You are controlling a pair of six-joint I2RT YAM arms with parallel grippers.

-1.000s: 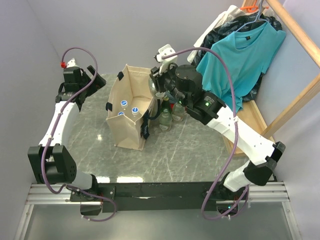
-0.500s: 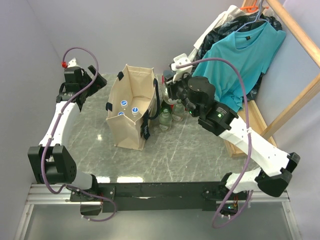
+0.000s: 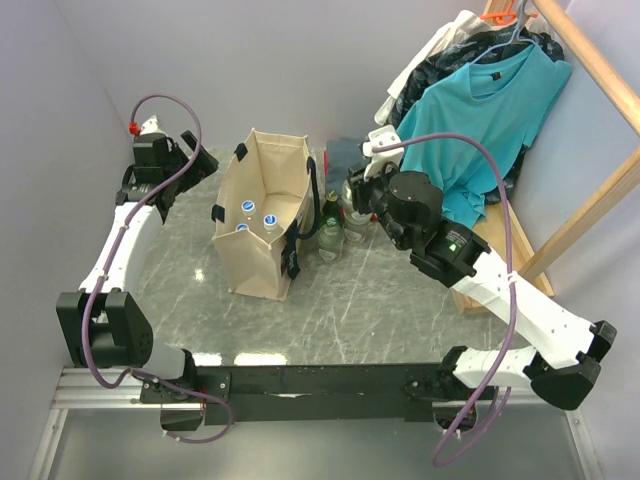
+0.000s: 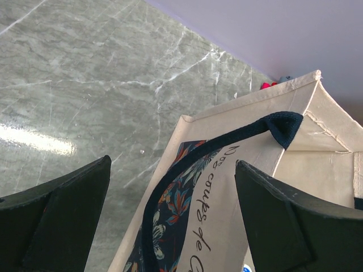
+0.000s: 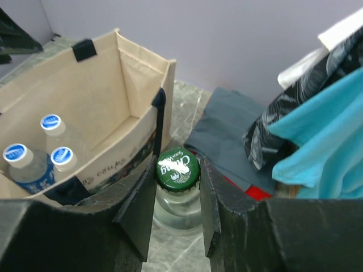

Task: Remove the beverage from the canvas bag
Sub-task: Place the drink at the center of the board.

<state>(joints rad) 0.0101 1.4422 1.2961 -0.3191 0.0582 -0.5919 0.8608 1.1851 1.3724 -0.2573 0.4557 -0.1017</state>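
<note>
Beverage bottle [image 5: 177, 192] is out, clamped in my right gripper [image 5: 177, 165], canvas bag [image 5: 96, 102] to its left; setting down likely comes next; left gripper [image 4: 173, 170] gapes apart.

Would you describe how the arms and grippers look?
The left arm and right arm have white shells, black joints and a purple cable each. The right carries a green light. The left gripper and right gripper have black wedge fingers.

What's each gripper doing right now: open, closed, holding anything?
Left gripper: open, holding nothing, near the canvas bag.
Right gripper: closed on the green-capped bottle.
</note>
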